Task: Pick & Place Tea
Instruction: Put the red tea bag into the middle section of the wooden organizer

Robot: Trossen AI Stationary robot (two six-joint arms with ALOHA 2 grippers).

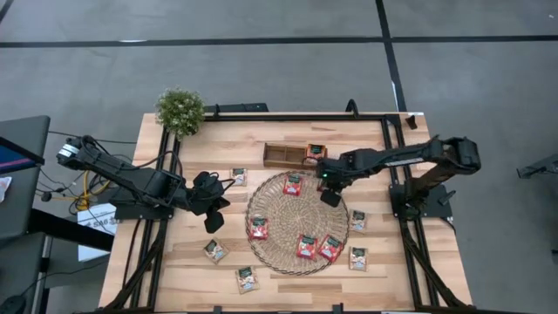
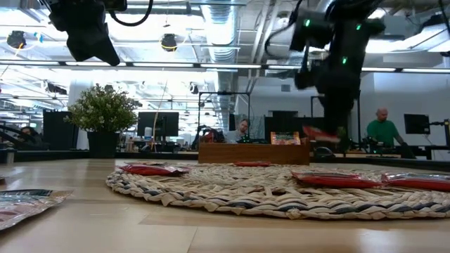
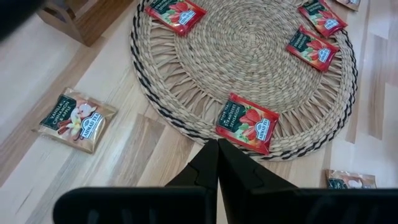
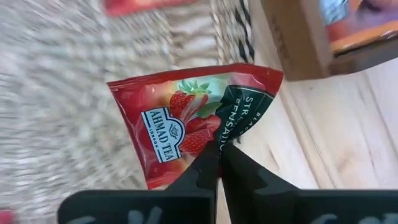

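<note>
Nearest the right wrist camera, a red sachet (image 4: 193,118) hangs pinched in the right gripper (image 4: 219,149), fingers clamped on its edge; only this view makes its print readable: "AHMAD TEA", with strawberries. The low view shows it lifted clear of the woven mat (image 2: 281,190), near the wooden tray (image 2: 253,152), which holds another sachet. From above, the table (image 1: 288,283) carries the mat with four red sachets (image 1: 306,247) on it and whitish sachets (image 1: 215,251) around it. The left gripper (image 1: 212,215) hovers beside the mat, fingers together.
</note>
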